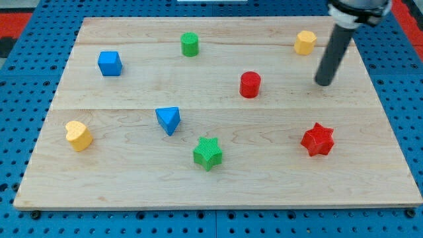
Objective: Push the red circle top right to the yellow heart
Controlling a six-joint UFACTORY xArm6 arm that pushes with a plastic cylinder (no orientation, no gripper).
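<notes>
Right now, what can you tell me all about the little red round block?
The red circle is a short, upright cylinder, bright red with a ridged, plastic-looking side and a flat top. It stands on the pale wooden board, a bit toward the view's right of centre. Nothing touches it. My tip rests well off to its right, about level with it. The yellow hexagon sits up and right of it, and the red star is lower right.

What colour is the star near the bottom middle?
Green: the star shows clearly in the camera view.
</notes>
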